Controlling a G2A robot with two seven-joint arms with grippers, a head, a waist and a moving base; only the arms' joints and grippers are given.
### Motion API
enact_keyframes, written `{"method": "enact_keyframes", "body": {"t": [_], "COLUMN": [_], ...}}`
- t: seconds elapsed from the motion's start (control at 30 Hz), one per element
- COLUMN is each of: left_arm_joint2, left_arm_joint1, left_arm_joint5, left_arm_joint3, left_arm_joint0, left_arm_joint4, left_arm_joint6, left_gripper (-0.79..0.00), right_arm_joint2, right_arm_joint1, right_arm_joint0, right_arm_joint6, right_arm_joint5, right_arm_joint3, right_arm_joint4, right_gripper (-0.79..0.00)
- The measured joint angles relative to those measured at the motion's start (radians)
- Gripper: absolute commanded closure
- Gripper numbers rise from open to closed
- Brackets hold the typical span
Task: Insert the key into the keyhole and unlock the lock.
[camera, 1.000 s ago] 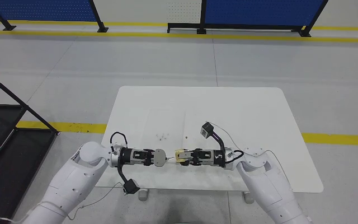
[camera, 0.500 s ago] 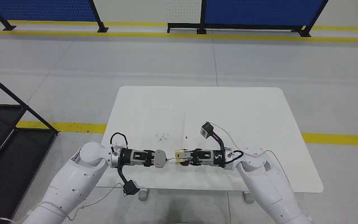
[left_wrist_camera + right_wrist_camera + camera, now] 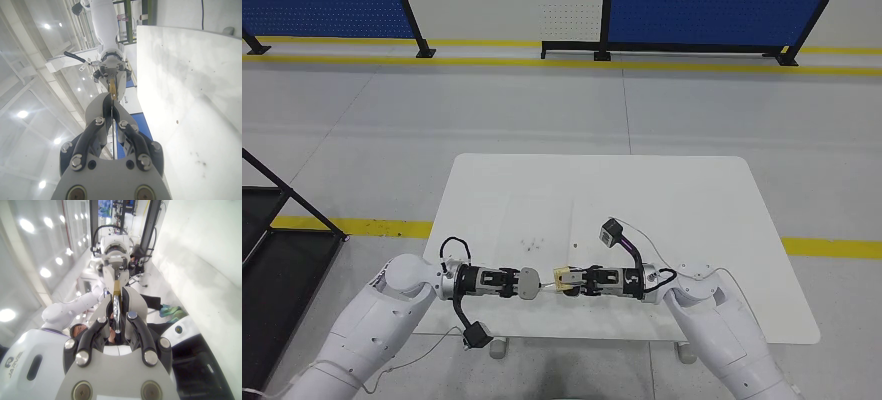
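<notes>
White table (image 3: 692,200) takes up most of the top view, and both arms are parked tip to tip just above its front edge. The left gripper (image 3: 112,103) is pinched nearly all the way closed on the key (image 3: 112,115), which I'm seeing edge-on from the left wrist cam as a thin dark sliver between the pads, pointing straight at the other arm. The right gripper (image 3: 116,294) is clamped on the lock (image 3: 116,288), with the brass body sticking out past the fingertips toward the left arm and the silver shackle tucked back between the fingers. So both task things are up in the air, the lock just beside the key's tip, and everything looks lined up on one axis. My read is we're right at the insertion step. The key tip looks like it meets the brass face, but I honestly can't tell if it's actually in the keyhole or only touching. The next move probably calls for a small straight push along that line while the lock hand holds firm, then a twist of the left wrist to turn the key. Any slight angle off and I'd guess it jams.
</notes>
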Motion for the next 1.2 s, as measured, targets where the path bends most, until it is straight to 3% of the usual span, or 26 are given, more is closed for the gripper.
{"method": "enact_keyframes", "body": {"t": [0.83, 1.2], "left_arm_joint2": [0.004, -0.005], "left_arm_joint1": [0.002, 0.004], "left_arm_joint5": [0.022, 0.056], "left_arm_joint3": [0.002, -0.012], "left_arm_joint0": [0.000, 0.015], "left_arm_joint4": [-0.001, 0.030], "left_arm_joint6": [-0.022, -0.084], "left_gripper": [0.000, 0.000], "right_arm_joint2": [-0.027, -0.024], "right_arm_joint1": [0.007, 0.010], "right_arm_joint0": [0.008, 0.000], "right_arm_joint6": [-0.009, -0.071], "right_arm_joint5": [0.010, 0.021], "right_arm_joint3": [0.006, -0.001], "right_arm_joint4": [0.036, 0.036], "right_gripper": [0.000, 0.000]}}
